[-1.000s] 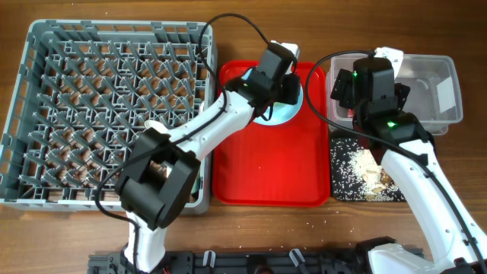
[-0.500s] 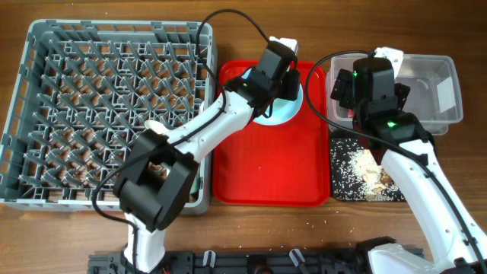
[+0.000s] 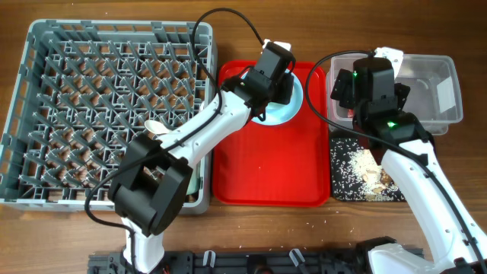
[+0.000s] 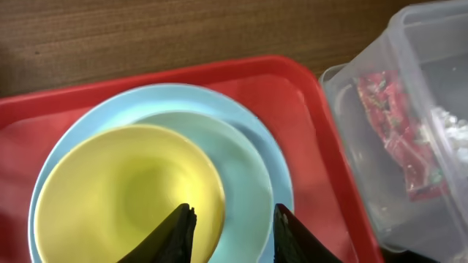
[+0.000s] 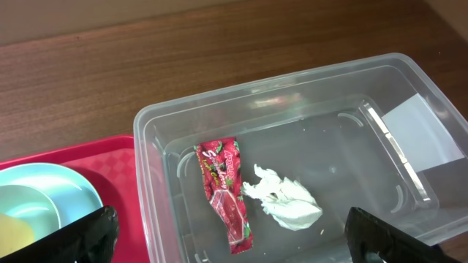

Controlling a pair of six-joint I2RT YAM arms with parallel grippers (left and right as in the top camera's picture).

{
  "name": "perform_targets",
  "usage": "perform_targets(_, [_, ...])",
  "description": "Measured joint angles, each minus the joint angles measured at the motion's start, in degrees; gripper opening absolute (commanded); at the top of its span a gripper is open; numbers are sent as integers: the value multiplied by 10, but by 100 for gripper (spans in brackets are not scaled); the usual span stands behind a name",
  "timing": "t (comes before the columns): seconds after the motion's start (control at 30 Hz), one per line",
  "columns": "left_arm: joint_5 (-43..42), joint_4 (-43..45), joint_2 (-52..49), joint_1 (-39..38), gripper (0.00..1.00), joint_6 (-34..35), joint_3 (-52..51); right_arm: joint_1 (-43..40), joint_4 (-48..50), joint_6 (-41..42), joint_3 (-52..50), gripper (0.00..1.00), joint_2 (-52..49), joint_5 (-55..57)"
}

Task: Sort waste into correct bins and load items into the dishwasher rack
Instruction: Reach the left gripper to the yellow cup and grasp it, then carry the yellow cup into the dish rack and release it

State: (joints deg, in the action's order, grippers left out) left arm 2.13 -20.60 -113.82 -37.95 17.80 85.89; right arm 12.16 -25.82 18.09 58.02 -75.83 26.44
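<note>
Nearest on the right lies the black tray (image 3: 332, 190), strewn with whitish crumbs (image 3: 350, 169) and a few beige chunks (image 3: 374, 175). Just left of it is the red tray (image 3: 266, 175). Left again is the rack (image 3: 114, 29), which takes up most of the table's depth in view, with the left arm passing over its near right corner. At the far end of the red tray sits the plate (image 4: 183, 98), with the mint bowl (image 4: 243, 161) in it and the cup (image 4: 124, 190) nested in the bowl. The left gripper (image 4: 234, 210) hangs close above this stack, its jaws partly apart with nothing clamped between them. One finger (image 4: 175, 234) is over the cup's hollow and the other over the bowl, so the cup's rim lies under the gap. Whether either tip touches the dishes cannot be told. To the right, beyond the black tray, the tub (image 5: 292, 79) stands just beside the red tray's far right corner. On its floor the wrapper (image 5: 227, 186) and the tissue (image 5: 287, 202) lie side by side, touching or nearly so. The right gripper (image 5: 230, 219) hovers over the tub, its jaws spread wide and empty. A white label (image 5: 420, 120) shows at the tub's right end.
</note>
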Motion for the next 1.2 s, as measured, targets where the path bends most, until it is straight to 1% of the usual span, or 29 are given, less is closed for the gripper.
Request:
perform_targets(0.17, [0,-13,-10,0,34,0,0,0,0,0,0,100,0,0])
perform_targets(0.27, [1,-13,-20,0,28,-2,0,0,0,0,0,100,0,0])
perform_targets(0.3, [2,-13,-24,0,23,-2,0,0,0,0,0,100,0,0])
perform_targets(0.33, [2,-12,-28,0,12,-4,0,0,0,0,0,100,0,0])
perform_targets(0.37, [2,-10,-30,0,5,-6,0,0,0,0,0,100,0,0])
perform_targets(0.47, [9,35,-30,0,4,-8,0,0,0,0,0,100,0,0])
perform_targets(0.53, [11,47,-28,4,4,-8,0,0,0,0,0,100,0,0])
perform_targets(0.6, [11,45,-22,8,4,-6,0,0,0,0,0,100,0,0])
perform_targets(0.67, [2,17,22,23,4,12,0,0,0,0,0,100,0,0])
perform_targets(0.73, [-44,-23,85,53,4,34,0,0,0,0,0,100,0,0])
perform_targets(0.8, [-117,-58,152,109,4,57,2,0,0,0,0,100,0,0])
perform_targets(0.83, [-181,-87,183,156,4,70,8,0,0,0,0,100,0,0])
perform_targets(0.9, [-276,-144,201,224,4,80,16,0,0,0,0,100,0,0])
perform_targets(0.93, [-340,-202,202,266,4,81,18,0,0,0,0,100,0,0])
perform_targets(0.97, [-395,-249,195,303,4,75,14,0,0,0,0,100,0,0])
perform_targets(1.03, [-489,-323,176,356,4,27,-7,0,0,0,0,100,0,0])
perform_targets(1.07, [-514,-331,172,365,4,13,-19,0,0,0,0,100,0,0])
perform_targets(1.1, [-579,-342,168,382,4,-23,-59,0,0,0,0,100,0,0])
perform_targets(1.2, [-656,-321,166,396,4,-52,-124,0,0,0,0,100,0,0])
